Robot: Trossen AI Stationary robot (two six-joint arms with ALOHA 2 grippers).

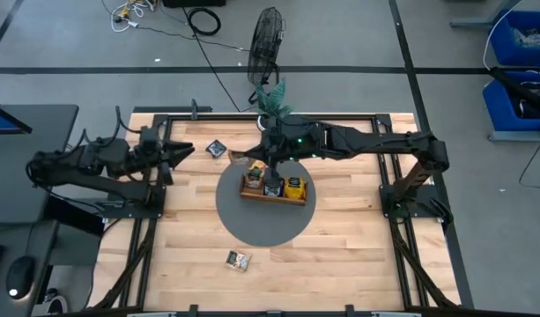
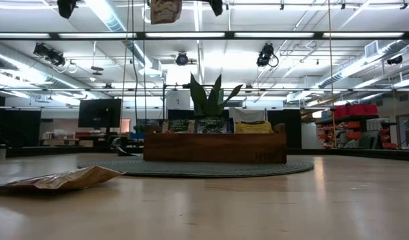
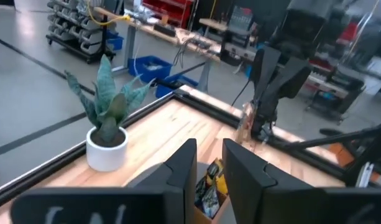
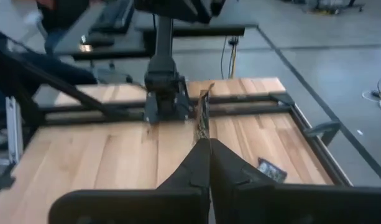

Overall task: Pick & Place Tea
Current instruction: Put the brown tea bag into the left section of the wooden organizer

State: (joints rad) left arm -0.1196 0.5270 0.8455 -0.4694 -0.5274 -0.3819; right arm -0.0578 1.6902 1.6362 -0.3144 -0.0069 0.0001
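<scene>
The left gripper hangs over the table's back left part, its two fingers a narrow gap apart with nothing between them. Just to its right a dark sachet lies flat on the bare wood, apart from the fingers. Another sachet lies alone near the front edge, with open table all round it.

The right gripper reaches in from the right as far as the middle, raised over the back left corner of the wooden tray. Its fingers are pressed together on a brownish sachet, which hangs edge-on below them, clear of the table; the low view shows it high above the tray.

The tray sits on a round grey mat in the middle of the table. Three compartments each hold upright sachets: a brownish one, a dark one and a yellow one. A potted plant stands behind the tray by the back edge.
</scene>
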